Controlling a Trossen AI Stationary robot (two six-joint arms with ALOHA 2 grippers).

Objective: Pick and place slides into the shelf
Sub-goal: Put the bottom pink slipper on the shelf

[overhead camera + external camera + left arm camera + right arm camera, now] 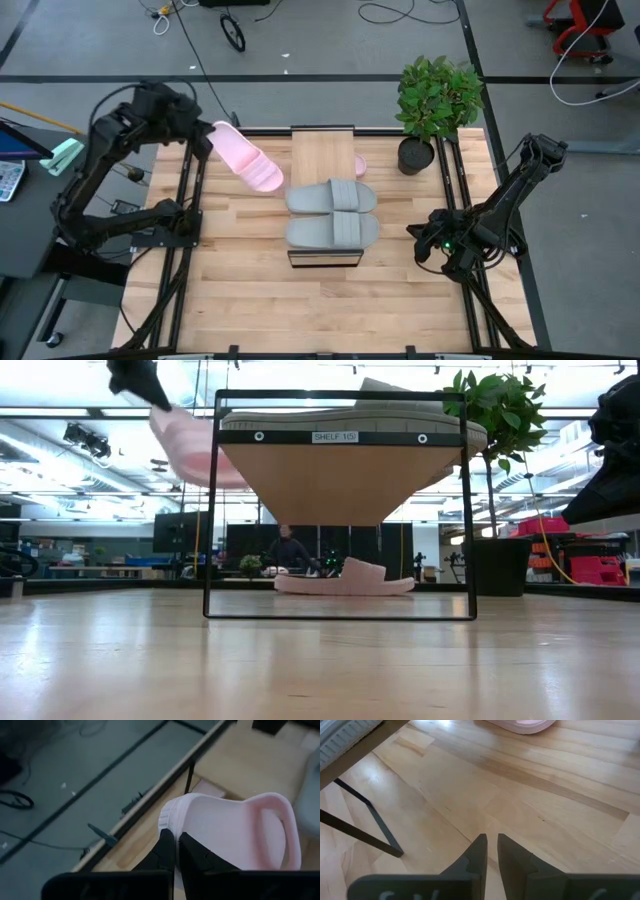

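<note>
My left gripper (208, 135) (176, 836) is shut on a light pink slide (248, 160) (190, 445), raised in the air just left of the shelf's far end. The shelf (322, 155) (340, 460) stands mid-table, and two grey slides (332, 197) (332, 230) lie side by side on its plank top. A second pink slide (359, 165) (345, 578) rests sole-down on the table, partly under the shelf. My right gripper (420, 243) (491, 840) waits low over the table to the right of the shelf, fingers nearly together with nothing between them. My left gripper pinches the pink slide's heel-end rim (171, 817) between its two fingers, coming from the table's far left and slanting down. The slide is lifted clear of the table and runs away from the fingers toward the shelf, strap end (277, 820) farthest out and lower.
A potted plant (437, 100) (497, 480) stands at the table's far right corner. Dark frame rails (188, 230) run along the left and right table edges. Bare wood lies between the shelf and the near edge.
</note>
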